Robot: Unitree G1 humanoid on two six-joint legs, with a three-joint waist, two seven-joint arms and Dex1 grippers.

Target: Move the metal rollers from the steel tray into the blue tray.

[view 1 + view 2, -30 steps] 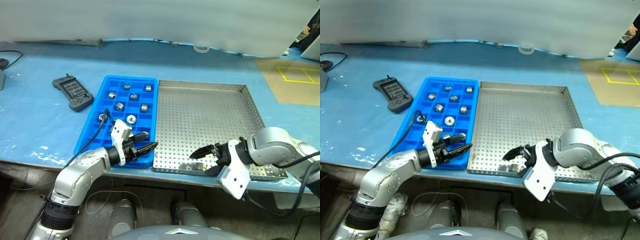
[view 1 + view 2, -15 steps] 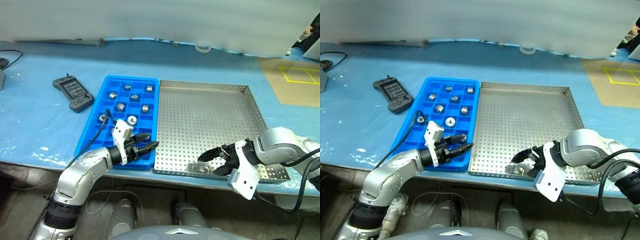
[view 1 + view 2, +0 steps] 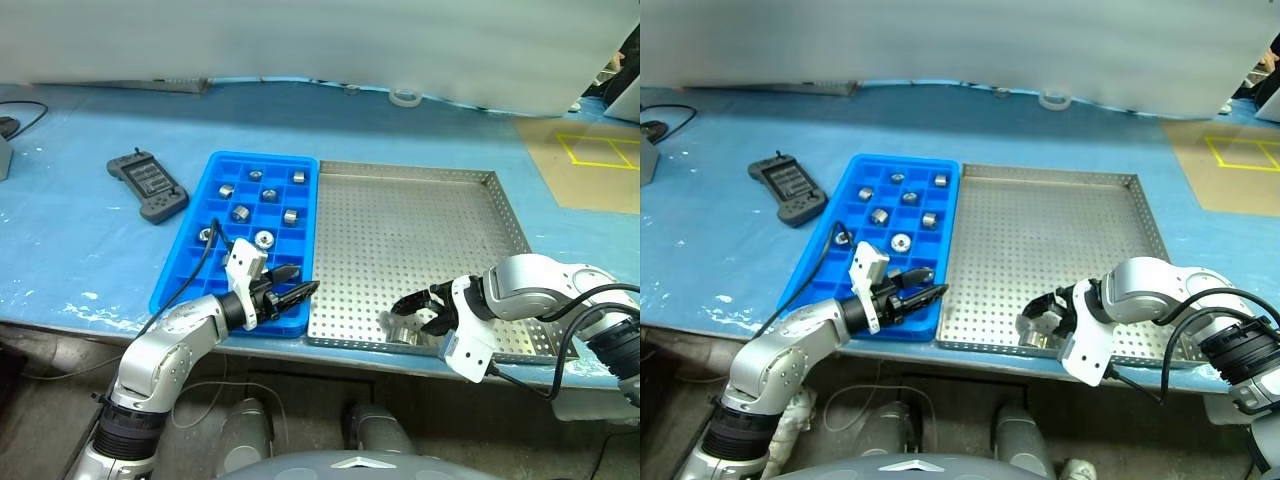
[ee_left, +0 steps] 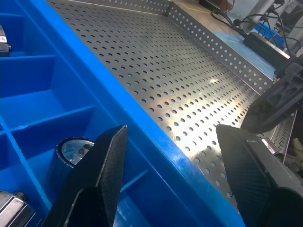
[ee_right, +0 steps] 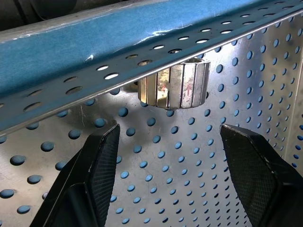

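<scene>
The steel tray (image 3: 420,230) lies right of the blue tray (image 3: 262,157), whose compartments hold several metal rollers (image 3: 263,238). One roller (image 5: 174,87) rests on the steel tray's perforated floor against the front rim. My right gripper (image 3: 408,312) points down at it, open, with the roller just beyond its fingertips (image 5: 108,142) and nothing between them. My left gripper (image 3: 292,293) hovers over the blue tray's front right corner, open and empty. In the left wrist view a roller (image 4: 75,149) sits in the compartment beside that gripper (image 4: 173,137).
A dark grey handheld controller (image 3: 147,185) lies left of the blue tray. A ring of tape (image 3: 404,97) sits at the back of the blue table. Yellow markings (image 3: 598,150) show at the far right. The table's front edge runs just below both trays.
My right hand has sunk toward the steel tray's front rim and its wrist has rolled, bringing the fingers to face the roller. The left arm has kept still.
</scene>
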